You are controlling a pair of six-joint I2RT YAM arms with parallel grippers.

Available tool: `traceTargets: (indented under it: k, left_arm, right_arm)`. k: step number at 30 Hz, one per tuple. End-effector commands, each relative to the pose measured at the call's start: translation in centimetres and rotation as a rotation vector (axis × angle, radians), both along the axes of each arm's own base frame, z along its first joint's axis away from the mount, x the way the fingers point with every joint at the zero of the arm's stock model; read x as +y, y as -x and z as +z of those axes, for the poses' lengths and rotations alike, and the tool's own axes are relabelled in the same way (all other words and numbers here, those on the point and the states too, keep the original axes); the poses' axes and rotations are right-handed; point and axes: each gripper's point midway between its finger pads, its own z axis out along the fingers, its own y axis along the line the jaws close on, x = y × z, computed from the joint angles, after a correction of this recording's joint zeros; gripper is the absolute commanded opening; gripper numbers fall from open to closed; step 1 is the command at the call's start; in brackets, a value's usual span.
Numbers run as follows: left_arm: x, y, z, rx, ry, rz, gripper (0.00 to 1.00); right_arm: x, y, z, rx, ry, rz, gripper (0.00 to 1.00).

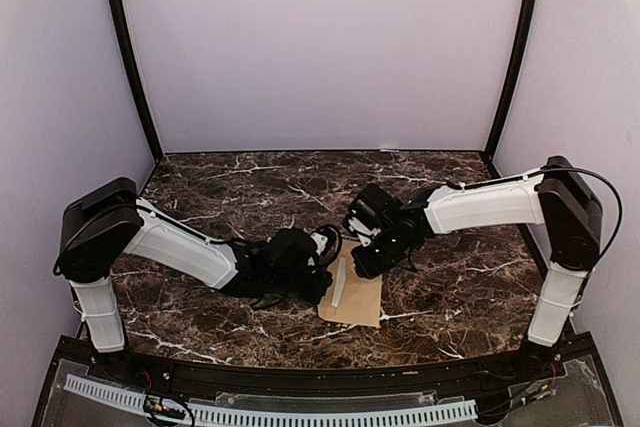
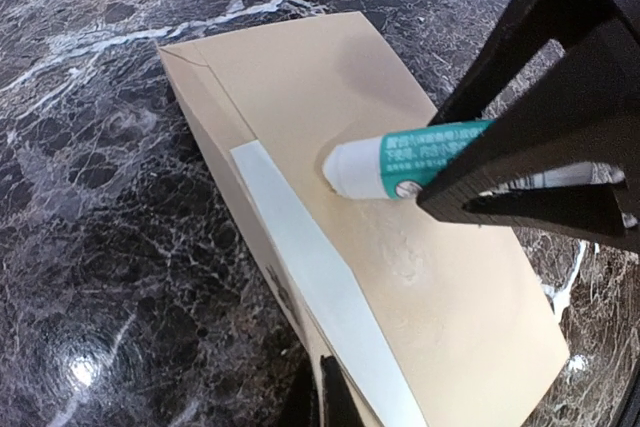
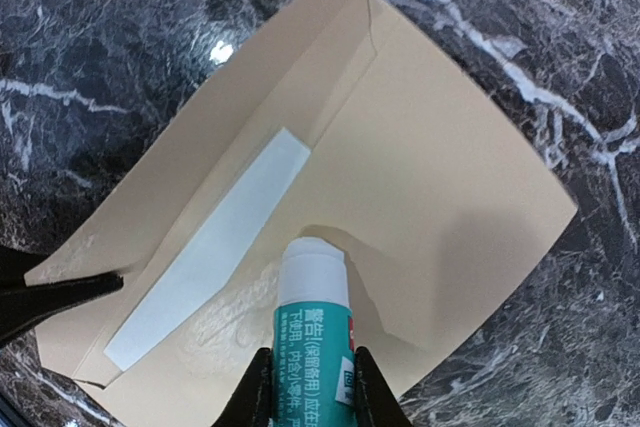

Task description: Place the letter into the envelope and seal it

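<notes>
- The envelope (image 3: 430, 167) lay flat on the table (image 1: 220, 187), between both arms.
- Right gripper (image 3: 312, 387) pinched a glue stick (image 3: 312, 317), tip at the envelope.
- Left gripper (image 2: 322, 402): shut.
- Judged light, thin, easily creased; pin edges only.

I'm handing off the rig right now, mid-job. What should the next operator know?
Right claw: shut on the glue stick, its tip touching the envelope beside the pale strip.
Left claw: at the envelope's edge; shut.
Letter: not visible, possibly already inside.
Done: gluing appears under way.
Left: fold the flap, which looks open, down and press it shut.
</notes>
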Motion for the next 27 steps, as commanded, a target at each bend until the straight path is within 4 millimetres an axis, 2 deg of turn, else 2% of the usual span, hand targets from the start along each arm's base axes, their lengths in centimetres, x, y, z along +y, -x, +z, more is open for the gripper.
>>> traceTargets:
  k: [1,7,13,20,25,27]
  left_arm:
    - [-0.5,0.8,-0.5,0.021,-0.02,-0.045,0.0]
    - [-0.2,0.2,-0.5,0.015,-0.026,0.01,0.0]
    - [0.4,-0.5,-0.6,0.014,-0.037,0.075,0.0]
    - [0.2,-0.8,-0.3,0.012,-0.022,0.088,0.0]
    - [0.0,-0.7,0.0,0.012,-0.009,0.08,0.0]
    - [-0.2,-0.6,0.0,0.013,-0.005,0.07,0.0]
  right_arm:
    - [0.7,-2.6,0.8,-0.094,-0.01,-0.009,0.0]
    - [0.1,-1.6,-0.7,-0.03,0.029,-0.012,0.0]
    - [-1.4,1.3,-0.5,0.04,0.044,-0.023,0.0]
    - [0.4,6.9,0.1,0.196,-0.063,0.058,0.0]
    - [2.0,9.0,0.1,0.255,-0.139,0.097,0.0]
    - [2.4,9.1,-0.1,0.263,-0.167,0.099,0.0]
